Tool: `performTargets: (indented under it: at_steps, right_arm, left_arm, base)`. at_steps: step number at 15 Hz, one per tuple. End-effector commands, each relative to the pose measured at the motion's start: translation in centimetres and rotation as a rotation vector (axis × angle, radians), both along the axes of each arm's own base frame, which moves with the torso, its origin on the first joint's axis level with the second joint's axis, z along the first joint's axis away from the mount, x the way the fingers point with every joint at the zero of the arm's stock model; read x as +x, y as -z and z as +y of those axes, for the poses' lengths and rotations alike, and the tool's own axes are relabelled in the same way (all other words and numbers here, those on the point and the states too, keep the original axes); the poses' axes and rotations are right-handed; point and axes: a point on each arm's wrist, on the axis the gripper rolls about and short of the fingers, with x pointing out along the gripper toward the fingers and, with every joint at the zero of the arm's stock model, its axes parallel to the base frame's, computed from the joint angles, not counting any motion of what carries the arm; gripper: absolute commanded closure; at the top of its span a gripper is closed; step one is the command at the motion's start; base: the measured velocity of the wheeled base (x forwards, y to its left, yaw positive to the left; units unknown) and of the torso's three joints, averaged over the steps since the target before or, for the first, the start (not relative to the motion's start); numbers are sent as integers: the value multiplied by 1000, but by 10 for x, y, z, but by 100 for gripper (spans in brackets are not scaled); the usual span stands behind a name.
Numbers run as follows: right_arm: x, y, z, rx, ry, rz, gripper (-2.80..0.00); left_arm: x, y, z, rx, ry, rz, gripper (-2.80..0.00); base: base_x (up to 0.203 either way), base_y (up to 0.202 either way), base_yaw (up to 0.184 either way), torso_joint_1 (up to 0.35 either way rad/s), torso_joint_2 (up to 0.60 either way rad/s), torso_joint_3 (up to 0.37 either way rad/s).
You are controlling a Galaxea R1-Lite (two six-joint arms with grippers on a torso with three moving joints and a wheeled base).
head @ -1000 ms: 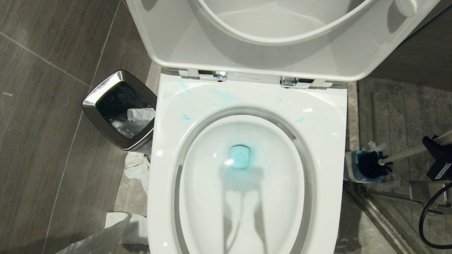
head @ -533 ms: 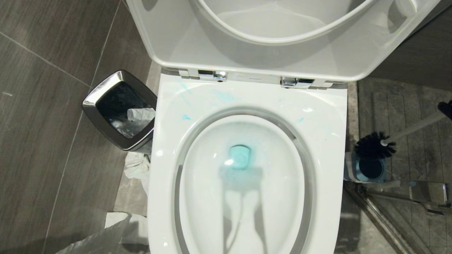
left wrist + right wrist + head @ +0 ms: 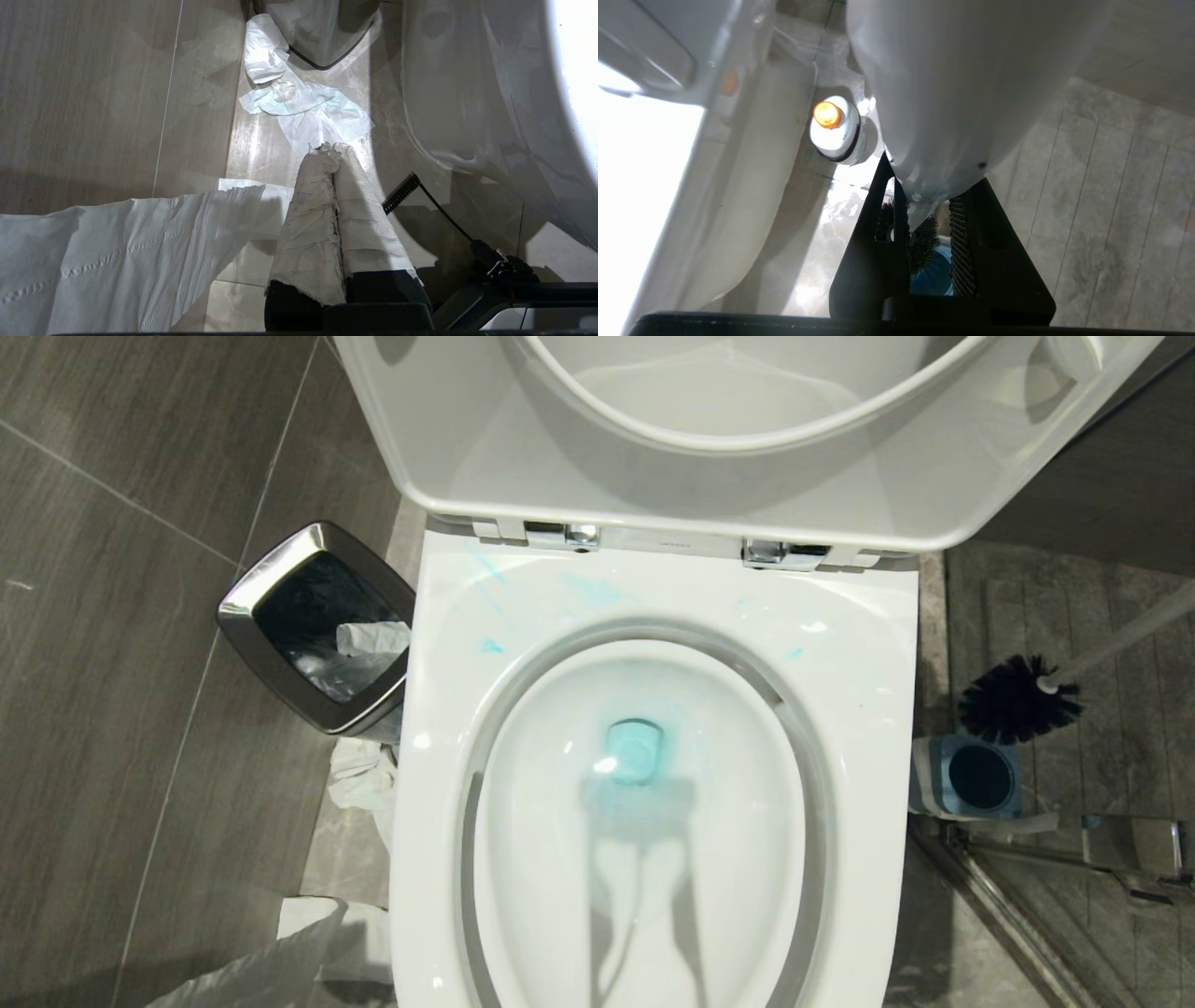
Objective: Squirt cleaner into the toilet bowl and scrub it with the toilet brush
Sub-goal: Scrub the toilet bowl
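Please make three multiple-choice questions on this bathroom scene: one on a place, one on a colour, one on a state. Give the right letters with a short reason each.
1. Where is the toilet brush head?
A. in the bowl water
B. in the air above its holder
C. inside the bin

2. What colour tints the water in the toilet bowl?
A. turquoise-blue
B. yellow
C. red

3. How does the right gripper stand?
A. wide open, empty
B. shut on the toilet brush handle
C. shut on paper

Answers:
1 B, the bristles hang clear of the blue holder.
2 A, cleaner colours the water.
3 B, the right wrist view shows the jaws clamping the handle.
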Motion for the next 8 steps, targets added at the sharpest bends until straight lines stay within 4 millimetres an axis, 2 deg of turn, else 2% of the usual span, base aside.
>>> performTargets:
  at_steps: [1, 3, 8]
  right_arm:
    - [-8, -19, 3, 3, -2, 18, 0]
    - [-16, -29, 5, -6, 2, 44, 0]
    - [-20, -42, 7, -65, 1, 0, 0]
  left_arm:
    - [0, 2, 0, 0, -1, 6, 0]
    - [0, 2, 0, 0, -1, 5, 0]
    - [0, 2, 0, 1, -1, 5, 0]
  base:
    - [0, 0, 0, 0, 0, 0]
    - [0, 0, 0, 0, 0, 0]
    - [0, 0, 0, 0, 0, 0]
